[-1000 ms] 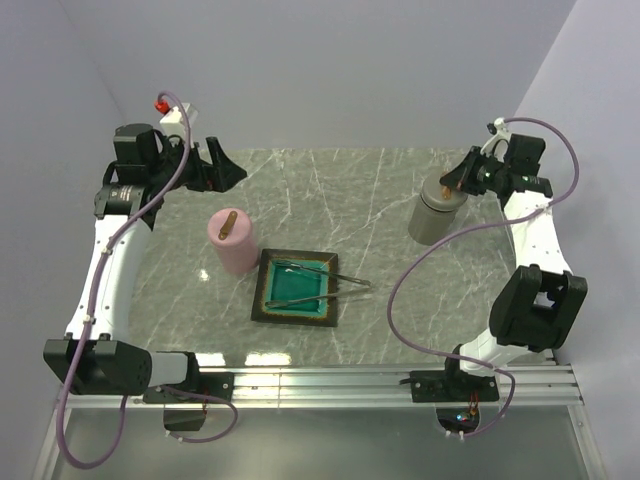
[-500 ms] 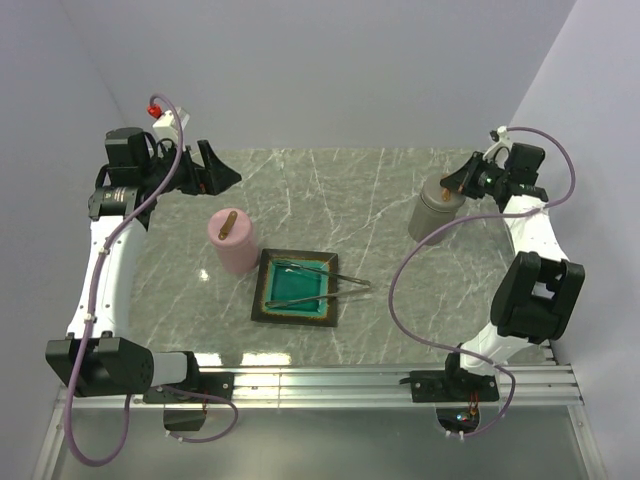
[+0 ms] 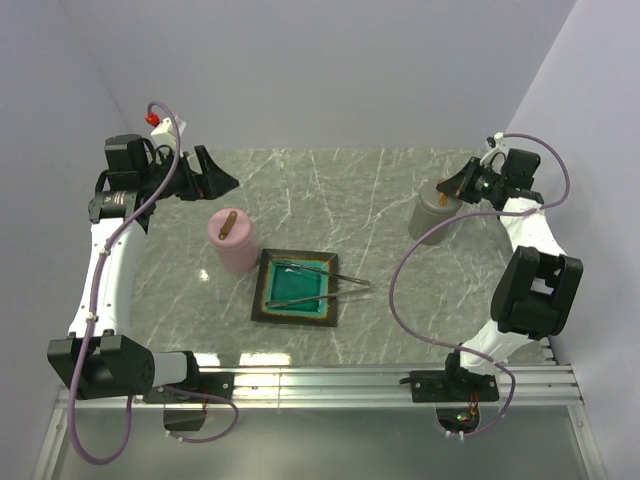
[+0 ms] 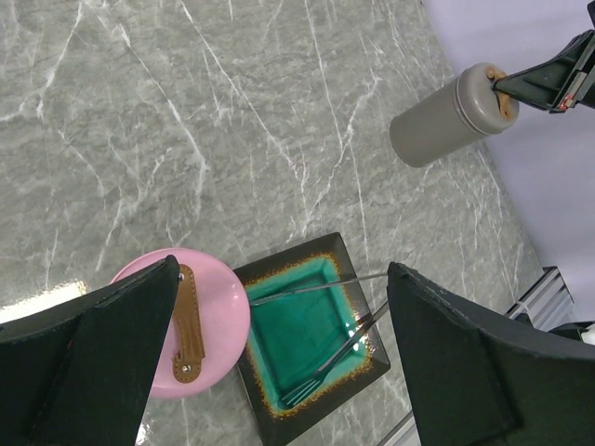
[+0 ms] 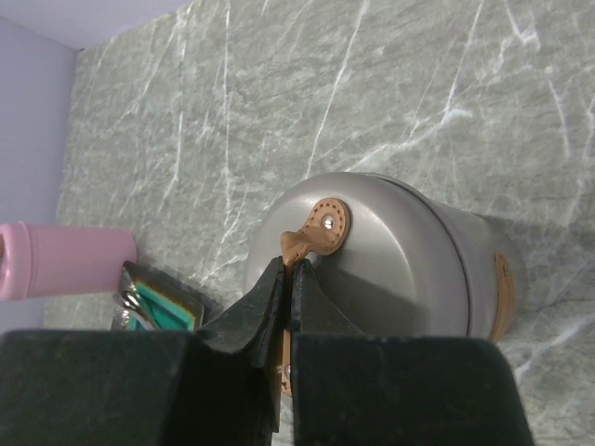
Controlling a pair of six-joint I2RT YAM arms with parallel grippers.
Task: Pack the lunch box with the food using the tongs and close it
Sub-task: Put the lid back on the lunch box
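The pink lunch box (image 3: 233,240) stands left of the plate with its lid (image 4: 218,316) on and the brown strap (image 4: 186,321) lying flat on top. The silver tongs (image 3: 320,275) (image 4: 344,325) lie across the teal plate (image 3: 295,290). No food shows in any view. My left gripper (image 3: 215,177) (image 4: 284,269) hangs open behind and left of the lunch box, holding nothing. My right gripper (image 3: 449,190) (image 5: 290,269) is shut on the brown strap (image 5: 316,232) of a grey container (image 3: 432,215) (image 5: 400,251) at the back right.
The teal plate (image 4: 279,353) with a dark rim sits near the table's middle, right beside the lunch box (image 5: 65,260). The grey container (image 4: 442,121) stands close to the right wall. A metal rail (image 3: 330,380) runs along the near edge.
My left arm has drawn back a little to the left, still open. The right arm has shifted its elbow while keeping hold of the strap; the grey container has barely moved.
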